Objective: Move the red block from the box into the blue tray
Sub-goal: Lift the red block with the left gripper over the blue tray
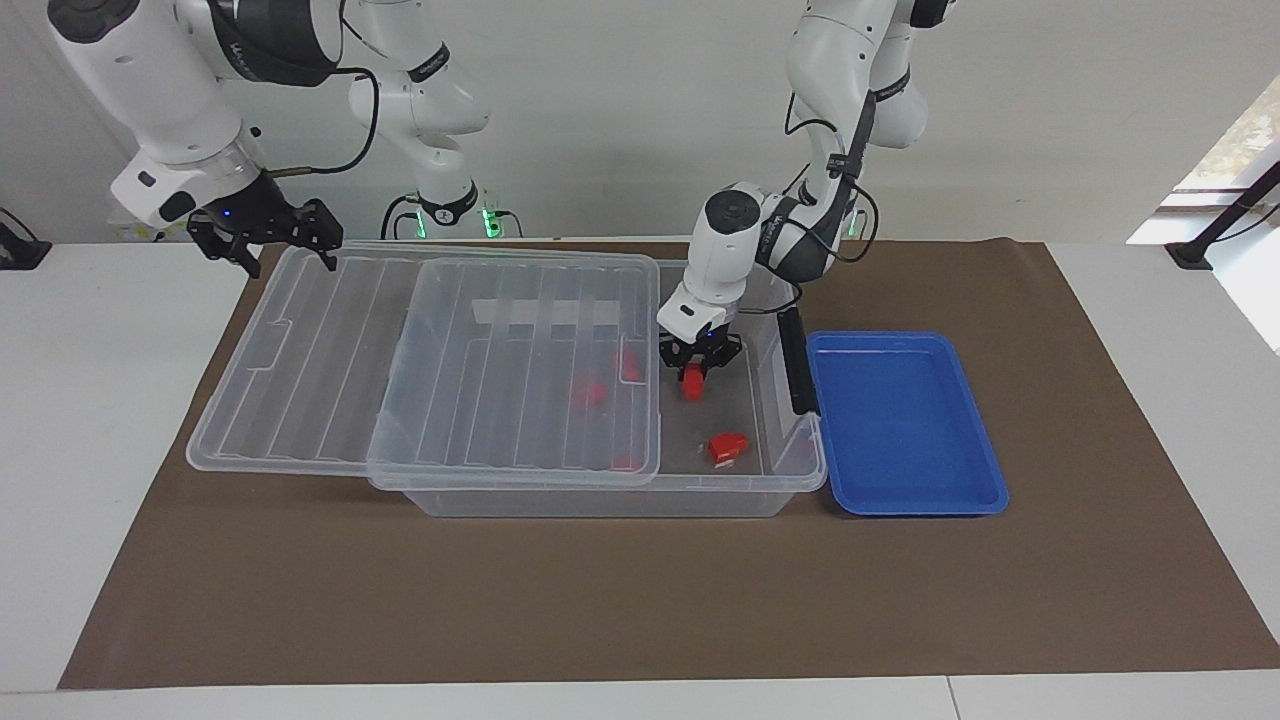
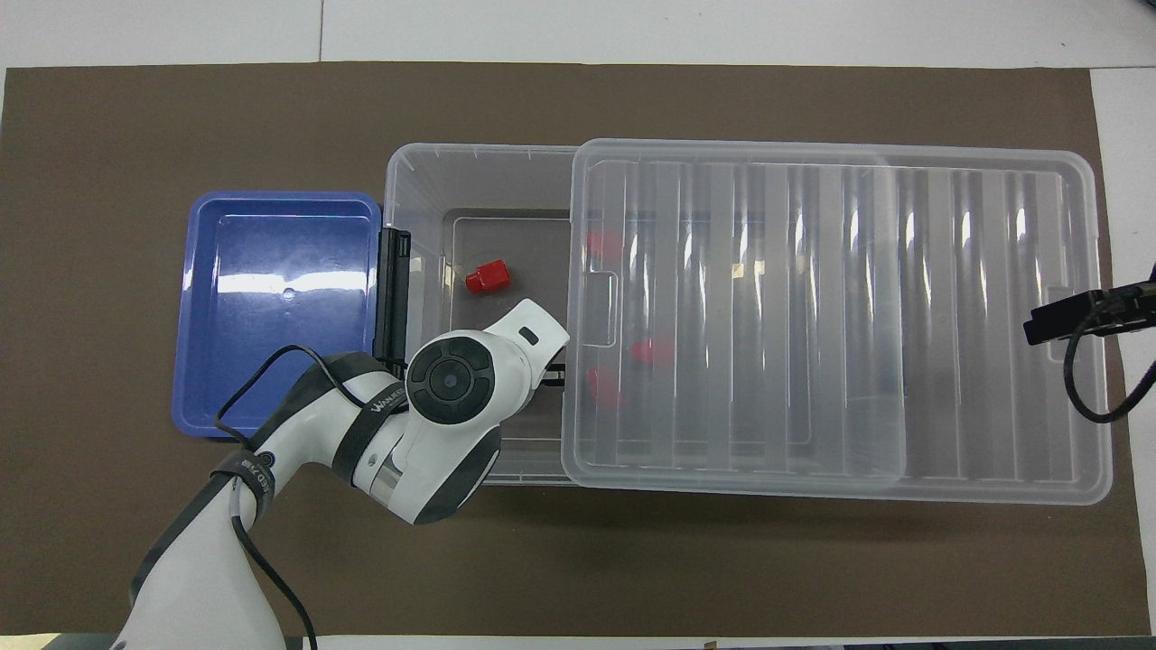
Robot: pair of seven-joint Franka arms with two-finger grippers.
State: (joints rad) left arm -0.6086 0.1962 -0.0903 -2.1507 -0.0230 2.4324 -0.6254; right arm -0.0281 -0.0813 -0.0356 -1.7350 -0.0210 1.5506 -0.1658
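Note:
The clear box [image 1: 790,470] lies on the brown mat, its ribbed lid [image 1: 500,350] slid toward the right arm's end, so the end beside the blue tray [image 1: 900,420] is uncovered. My left gripper [image 1: 695,375] is down inside this uncovered end, shut on the small red block [image 1: 693,384], which stands on the box floor. In the overhead view the left wrist hides this block. The blue tray [image 2: 280,307] holds nothing. My right gripper [image 1: 268,240] is open and hangs over the lid's end.
A wider red block with a pale patch [image 1: 727,447] lies in the uncovered end, farther from the robots than the gripper. Other red blocks [image 1: 590,393] show blurred under the lid [image 2: 813,316]. A black latch [image 1: 795,360] sits between box and tray.

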